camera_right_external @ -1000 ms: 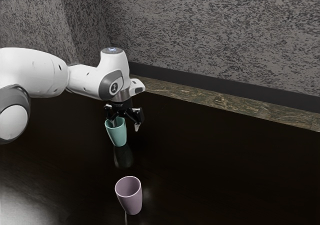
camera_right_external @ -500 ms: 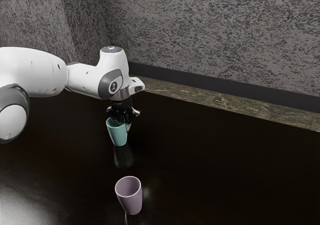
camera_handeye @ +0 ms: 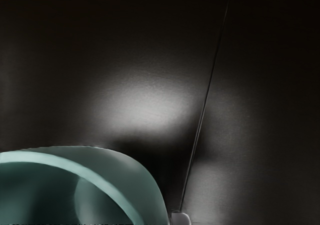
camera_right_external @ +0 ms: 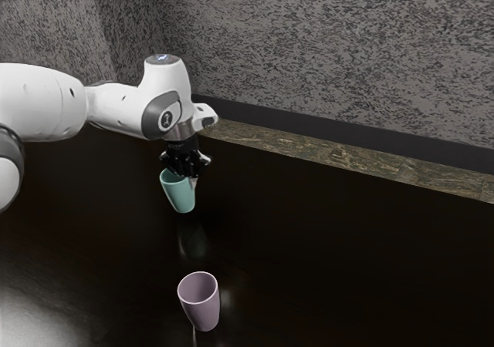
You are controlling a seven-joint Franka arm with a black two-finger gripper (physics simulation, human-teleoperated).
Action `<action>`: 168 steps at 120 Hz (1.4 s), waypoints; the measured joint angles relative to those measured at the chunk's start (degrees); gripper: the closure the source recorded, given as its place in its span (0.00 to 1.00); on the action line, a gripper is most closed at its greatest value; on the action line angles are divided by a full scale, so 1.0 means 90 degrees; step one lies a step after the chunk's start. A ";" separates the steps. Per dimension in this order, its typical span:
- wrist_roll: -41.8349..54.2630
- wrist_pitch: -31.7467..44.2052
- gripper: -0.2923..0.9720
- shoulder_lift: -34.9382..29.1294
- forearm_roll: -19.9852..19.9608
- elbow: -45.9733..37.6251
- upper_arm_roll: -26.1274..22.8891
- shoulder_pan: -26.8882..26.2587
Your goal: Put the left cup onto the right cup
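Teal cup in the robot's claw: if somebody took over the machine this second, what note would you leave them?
Gripper: shut on the teal cup at its rim; the cup hangs tilted, apparently just clear of the table.
Purple cup: upright on the table, nearer the camera, well apart from the teal cup.
Done: grasp and lift.
Left: carry the teal cup over the purple cup, lower it on, release.

The desk (camera_right_external: 347, 239) was dark and glossy, with a lighter speckled strip (camera_right_external: 363, 162) along its far edge. One purple cup (camera_right_external: 199, 301) stood on it, in the lower middle of the frame.
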 joint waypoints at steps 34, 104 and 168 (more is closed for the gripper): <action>-0.0343 -0.0315 0.85 -0.1012 0.0370 -0.0585 -0.0295 -0.0115; -0.2011 -0.0862 0.85 -0.2785 0.0829 -0.1984 -0.1392 -0.0342; -0.3763 -0.0893 0.85 -0.3442 0.0823 -0.2723 -0.1939 -0.0540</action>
